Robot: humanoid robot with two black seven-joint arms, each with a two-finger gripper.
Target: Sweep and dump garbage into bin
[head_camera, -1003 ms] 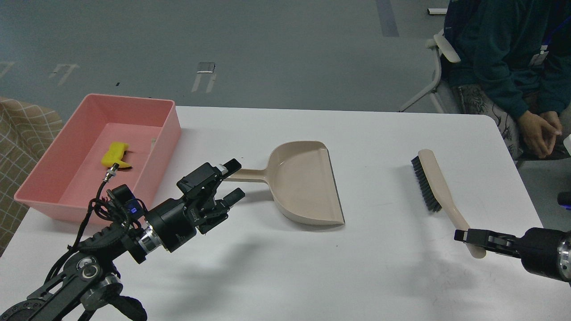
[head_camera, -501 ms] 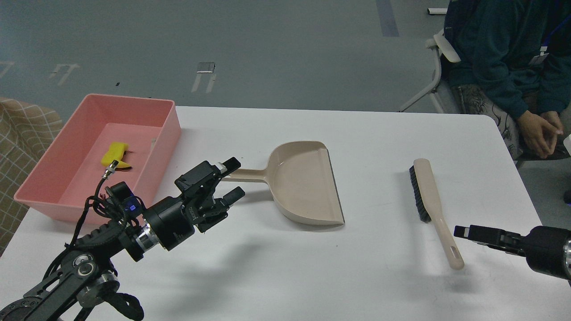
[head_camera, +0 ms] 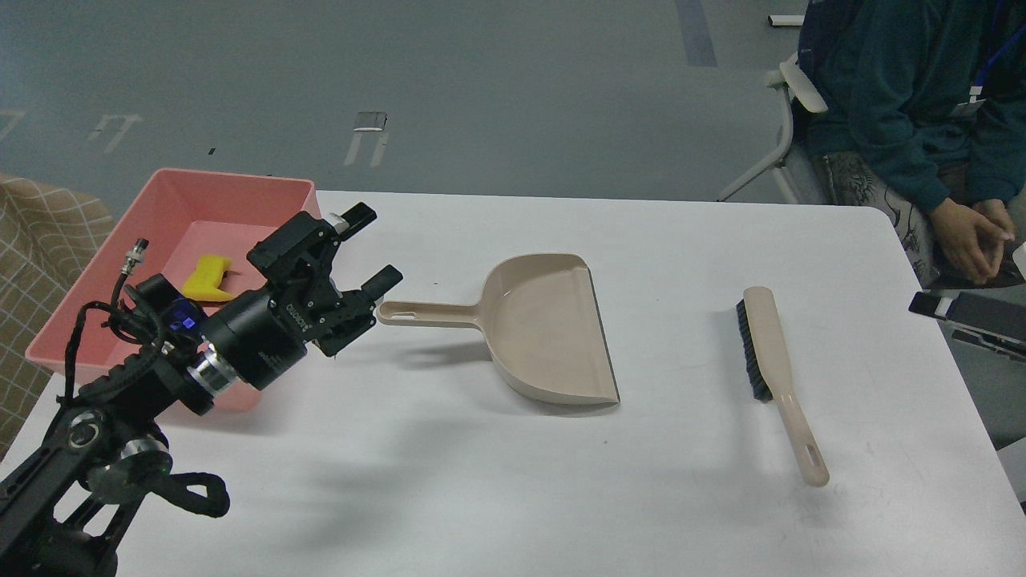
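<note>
The yellow sponge scrap (head_camera: 207, 286) lies inside the pink bin (head_camera: 72, 320), just left of the left gripper (head_camera: 370, 247), which hovers released and empty. The dustpan (head_camera: 545, 328) lies to its right, handle along the table toward it. The right gripper (head_camera: 930, 304), at the far right edge, looks parted and holds nothing.

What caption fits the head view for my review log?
Yellow garbage lies in the pink bin; empty dustpan and brush rest on the table, both released, left tool open.

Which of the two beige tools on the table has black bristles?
The brush, lying at the right side of the table. The dustpan in the middle is a plain scoop with a long handle and no bristles.
</note>
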